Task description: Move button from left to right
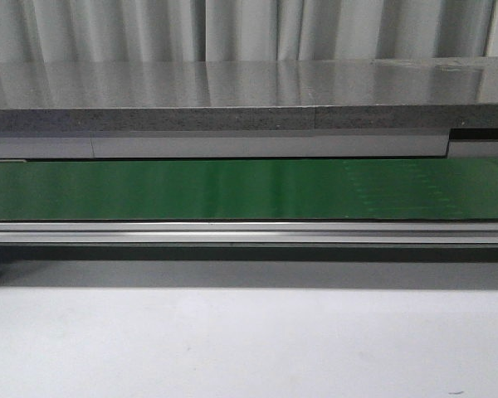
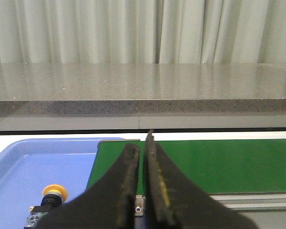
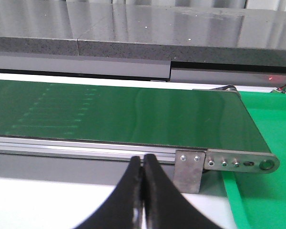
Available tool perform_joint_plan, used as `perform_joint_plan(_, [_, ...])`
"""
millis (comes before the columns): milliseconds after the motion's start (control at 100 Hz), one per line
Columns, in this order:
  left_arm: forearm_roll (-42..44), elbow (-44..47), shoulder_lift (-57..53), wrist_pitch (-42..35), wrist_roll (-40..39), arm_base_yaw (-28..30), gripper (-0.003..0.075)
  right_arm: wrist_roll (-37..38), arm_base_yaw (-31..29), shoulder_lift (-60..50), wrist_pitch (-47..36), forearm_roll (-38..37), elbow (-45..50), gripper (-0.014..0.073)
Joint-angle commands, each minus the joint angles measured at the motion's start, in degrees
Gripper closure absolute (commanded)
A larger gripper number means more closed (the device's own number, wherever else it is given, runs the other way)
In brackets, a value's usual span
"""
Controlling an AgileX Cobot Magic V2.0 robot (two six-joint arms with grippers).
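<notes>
Button (image 2: 54, 192) in blue tray (image 2: 19, 167); both grippers closed, empty.

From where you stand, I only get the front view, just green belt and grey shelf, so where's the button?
Observer: The button sits in a blue tray off the belt's left end, seen only in the left wrist view.
Operator: Is the left gripper holding it?
Observer: No. The left gripper is shut on nothing, its fingers nearly touching, apart from the button.
Operator: And the right side?
Observer: The right gripper is shut too, empty, near the green belt's right end.
Operator: Anything beyond that end?
Observer: A green tray lies just past it.
</notes>
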Motion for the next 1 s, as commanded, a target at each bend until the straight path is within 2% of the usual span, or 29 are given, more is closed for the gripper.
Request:
perform_joint_plan(0, [-0.33, 2.41, -2.11, -5.04, -0.37, -0.45, 0.0715, -0.12, -0.06, -1.01, -4.55, -0.31, 0.06, 0.0662])
perform_joint_plan(590, [-0.92, 1.03, -2.00, -6.32, -0.37, -0.45, 0.0715, -0.12, -0.06, -1.01, -4.55, -0.31, 0.06, 0.0662])
perform_joint_plan(780, [-3.82, -6.30, 2.01, 1.70, -0.37, -0.45, 0.0715, -0.12, -0.06, -1.01, -4.55, -0.31, 0.06, 0.0662])
perform_joint_plan(990, [-4.38, -19.76, 13.78, 13.71, -0.37, -0.45, 0.0715, -0.12, -0.06, -1.01, -4.55, -0.31, 0.06, 0.0662])
